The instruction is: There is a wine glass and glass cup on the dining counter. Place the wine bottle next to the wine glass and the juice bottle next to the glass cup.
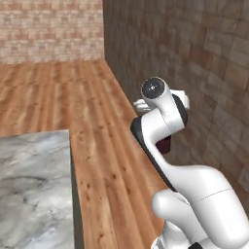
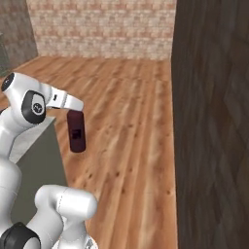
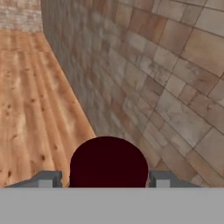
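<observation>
My gripper [image 2: 74, 113] [image 3: 107, 179] is shut on the juice bottle [image 2: 76, 131], a tall, slim dark maroon container that hangs upright from the hand above the wooden floor. In the hand view the juice bottle's [image 3: 108, 162] rounded top sits between the two fingers [image 3: 43, 178]. From the left base view, part of the juice bottle [image 1: 165, 144] peeks out behind the arm. The dining counter's [image 1: 34, 185] marble top lies at the lower left, to the left of the held bottle. The wine glass, glass cup and wine bottle are out of view.
A dark stone-tiled wall [image 1: 194, 58] [image 2: 214, 121] runs close along the arm's right side. Wooden floor [image 1: 63, 97] stretches ahead to a pale brick wall [image 2: 102, 26]. The counter's grey-green end panel [image 2: 41, 170] stands beside the base.
</observation>
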Tool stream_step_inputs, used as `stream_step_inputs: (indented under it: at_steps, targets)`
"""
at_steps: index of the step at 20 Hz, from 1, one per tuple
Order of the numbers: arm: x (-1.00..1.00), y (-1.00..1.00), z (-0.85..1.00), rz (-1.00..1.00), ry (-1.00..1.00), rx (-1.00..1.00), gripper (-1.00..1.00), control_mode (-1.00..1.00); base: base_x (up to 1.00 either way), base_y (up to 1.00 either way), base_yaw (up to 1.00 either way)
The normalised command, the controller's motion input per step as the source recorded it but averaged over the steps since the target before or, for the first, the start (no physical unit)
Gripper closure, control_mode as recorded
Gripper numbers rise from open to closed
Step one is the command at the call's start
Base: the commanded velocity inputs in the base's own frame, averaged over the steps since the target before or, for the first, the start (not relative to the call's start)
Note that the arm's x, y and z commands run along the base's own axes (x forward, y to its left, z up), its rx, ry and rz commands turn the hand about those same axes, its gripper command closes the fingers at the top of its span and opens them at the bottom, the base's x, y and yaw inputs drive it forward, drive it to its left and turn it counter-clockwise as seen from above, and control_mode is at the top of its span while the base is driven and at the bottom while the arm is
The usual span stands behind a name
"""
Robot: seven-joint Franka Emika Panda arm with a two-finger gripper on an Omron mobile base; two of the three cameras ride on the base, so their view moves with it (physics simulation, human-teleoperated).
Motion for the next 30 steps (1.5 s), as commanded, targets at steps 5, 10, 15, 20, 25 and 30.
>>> stream_step_inputs:
  at_steps: [5, 10, 15, 20, 25, 30]
  targets:
    - [0.0, 0.0, 0.0, 0.0, 0.0, 0.0, 1.0, 1.0, 0.64, -0.3, 0.23]
    - [0.0, 0.0, 0.0, 0.0, 0.0, 0.0, 1.0, 1.0, 0.64, -0.3, 0.24]
    - [0.0, 0.0, 0.0, 0.0, 0.0, 0.0, 1.0, 1.0, 0.64, -0.3, 0.24]
    - [0.0, 0.0, 0.0, 0.0, 0.0, 0.0, 1.0, 1.0, 0.64, -0.29, 0.25]
    - [0.0, 0.0, 0.0, 0.0, 0.0, 0.0, 1.0, 1.0, 0.64, -0.28, 0.26]
    - [0.0, 0.0, 0.0, 0.0, 0.0, 0.0, 1.0, 1.0, 0.64, -0.28, 0.27]
